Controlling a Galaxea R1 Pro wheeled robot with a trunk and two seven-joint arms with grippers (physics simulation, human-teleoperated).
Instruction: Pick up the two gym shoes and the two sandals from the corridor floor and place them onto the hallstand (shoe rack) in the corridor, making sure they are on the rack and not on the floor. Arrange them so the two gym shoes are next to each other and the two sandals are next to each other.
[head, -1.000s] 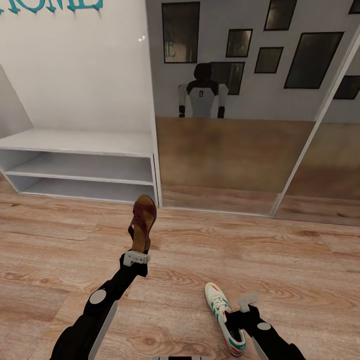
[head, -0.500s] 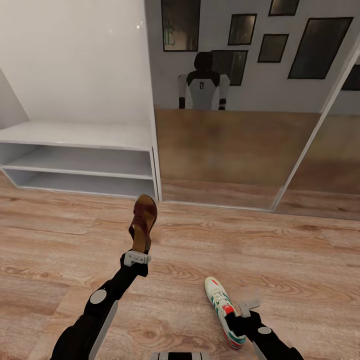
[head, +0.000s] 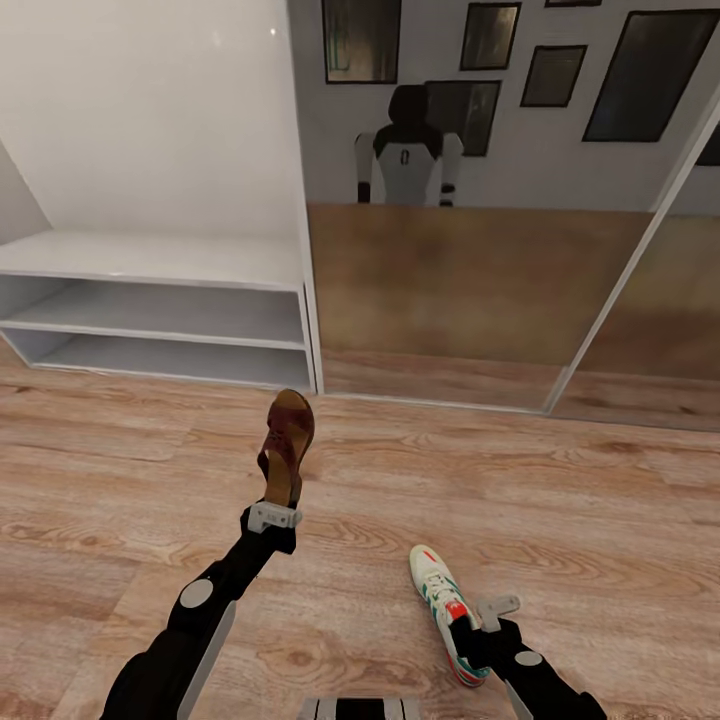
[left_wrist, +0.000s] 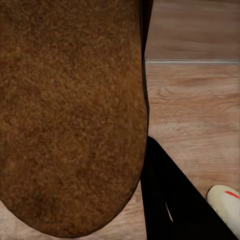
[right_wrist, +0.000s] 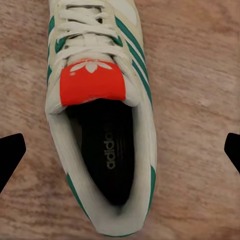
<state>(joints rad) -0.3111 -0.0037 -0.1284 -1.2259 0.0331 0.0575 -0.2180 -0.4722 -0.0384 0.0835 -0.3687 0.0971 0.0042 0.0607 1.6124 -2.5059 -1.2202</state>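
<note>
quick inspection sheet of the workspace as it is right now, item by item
surface: wood-plank corridor floor.
job's things: one sandal held up off the floor by the left gripper; one gym shoe lying on the floor; hallstand with both low shelves bare.
clutter: nothing seen.
grippers: left shut on the sandal's heel end; right gripper open, its fingertips on either side of the gym shoe's heel, not touching it.
cables: nothing seen.
surroundings: white wall above the hallstand; mirrored sliding door reflecting the robot and dark picture frames.
</note>
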